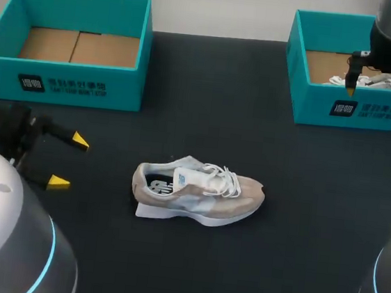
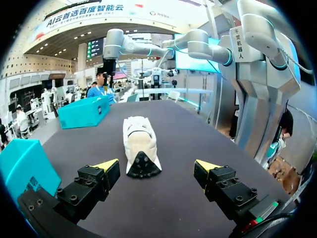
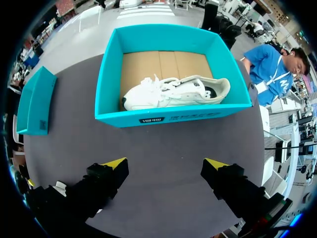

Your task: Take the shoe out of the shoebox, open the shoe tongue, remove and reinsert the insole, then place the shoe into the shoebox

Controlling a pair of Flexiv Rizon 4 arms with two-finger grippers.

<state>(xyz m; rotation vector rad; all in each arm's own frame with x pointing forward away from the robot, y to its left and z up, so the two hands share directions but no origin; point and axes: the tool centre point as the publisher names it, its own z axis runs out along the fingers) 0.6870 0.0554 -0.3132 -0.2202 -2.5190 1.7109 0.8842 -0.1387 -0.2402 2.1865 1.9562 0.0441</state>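
Head view: black desk (image 1: 254,125). The left jaws are released, their yellow fingertips (image 1: 79,140) wide apart and grasping nothing, low over the desk. A beige shoe (image 1: 197,194) stands on its sole well ahead of them, its heel end toward them, apart from both boxes. The left shoebox (image 1: 69,84), teal, sits off to one side of these jaws and shows a bare cardboard floor. The right jaws are released and hang above the right shoebox (image 1: 367,112), also teal. Part of a white shoe (image 1: 337,81) shows inside it beneath them. Left wrist view: the jaws are released, with one yellow tip (image 2: 106,164) on each side of an open gap. The beige shoe (image 2: 140,144) lies lengthwise ahead of them in line with that gap, touching neither finger. The left shoebox (image 2: 25,166) is close beside one finger. The right shoebox (image 2: 84,111) is far ahead, beyond the shoe, with the right arm (image 2: 111,44) standing over it. Right wrist view: the jaws are released and grasp nothing, fingertips (image 3: 116,163) apart above bare desk (image 3: 163,148). The right shoebox (image 3: 163,116) is just ahead of them. The white shoe (image 3: 173,91) lies in it on the cardboard floor, along the wall nearest the jaws. The left shoebox (image 3: 32,106) is well off to one side.
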